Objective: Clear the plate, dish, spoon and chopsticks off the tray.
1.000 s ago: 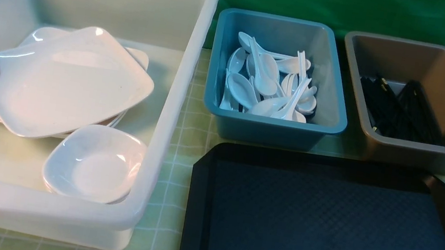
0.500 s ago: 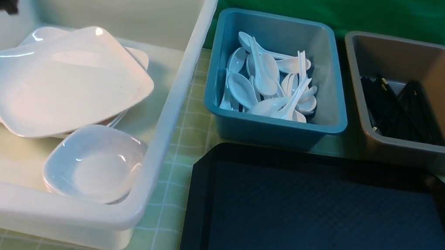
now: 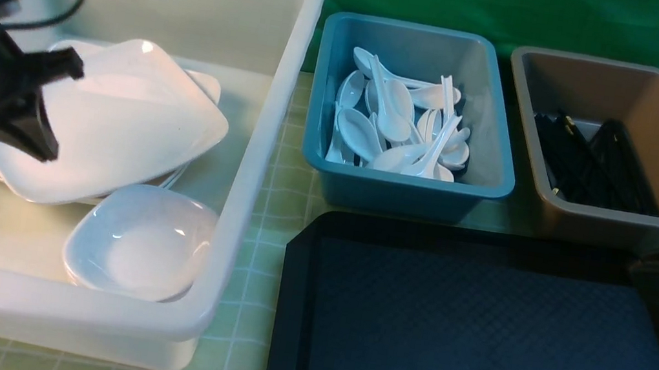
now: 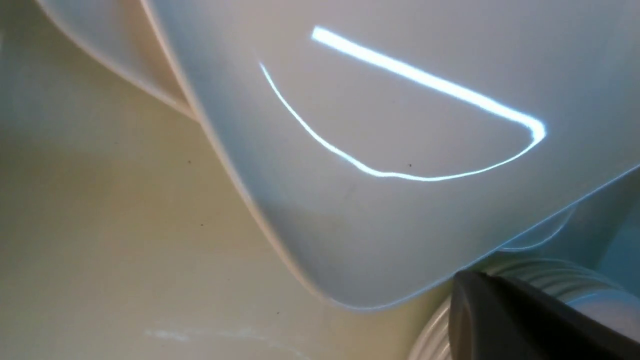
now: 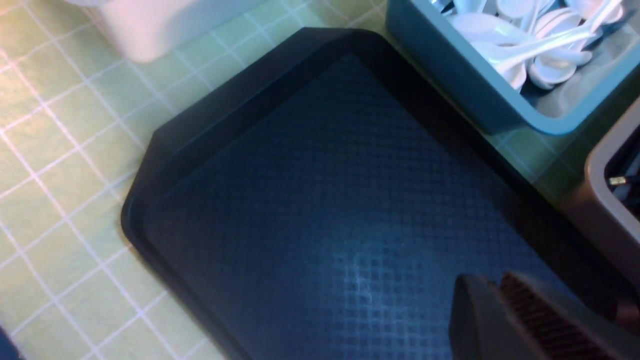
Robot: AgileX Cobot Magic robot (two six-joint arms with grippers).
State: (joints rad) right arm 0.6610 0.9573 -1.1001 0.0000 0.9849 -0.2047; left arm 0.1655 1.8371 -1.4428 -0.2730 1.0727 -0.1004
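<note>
Hovering left fingers (image 4: 525, 325), seemingly closed, over plate (image 3: 131, 116)

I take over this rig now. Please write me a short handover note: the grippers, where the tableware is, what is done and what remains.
Left gripper: shut, empty, hovering over the plate in the white tub.
Right gripper: jaws close together, empty, over the tray's right edge.
Things: plate lies topmost in the white tub, dish beside it; spoons in the teal bin; chopsticks in the brown tub.
Done: nothing lies on the tray.
Left: apparently to move the tableware onto the tray.
</note>
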